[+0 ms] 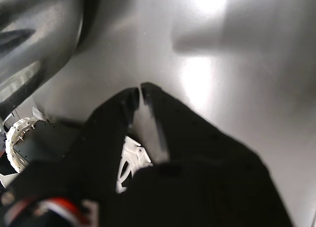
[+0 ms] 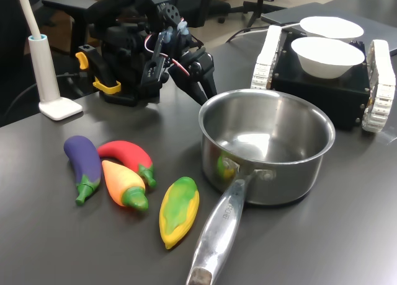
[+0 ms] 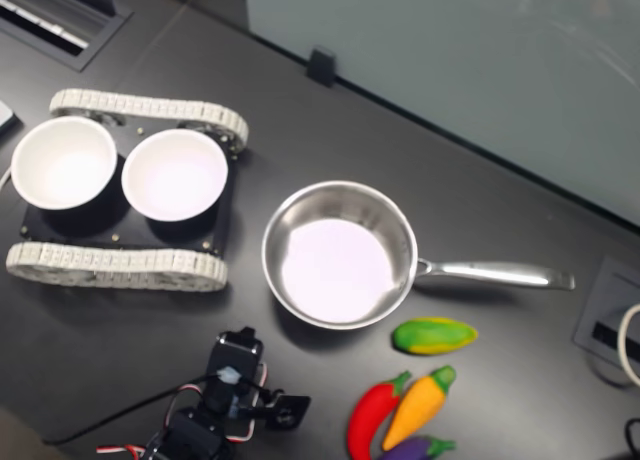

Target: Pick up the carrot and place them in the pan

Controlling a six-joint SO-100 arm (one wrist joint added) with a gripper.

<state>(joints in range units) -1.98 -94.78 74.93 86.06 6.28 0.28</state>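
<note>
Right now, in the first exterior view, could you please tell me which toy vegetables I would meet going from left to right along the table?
Eggplant → carrot → corn cob. The red chili pepper lies just behind the carrot and overlaps it, so I leave it out of the order.

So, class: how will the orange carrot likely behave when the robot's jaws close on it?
The carrot looks like glossy plastic, so it may slip. Its tapered, rounded body could squirt from a pinch or roll if nudged. It looks rigid and probably light, lying flat between the chili and corn.
</note>
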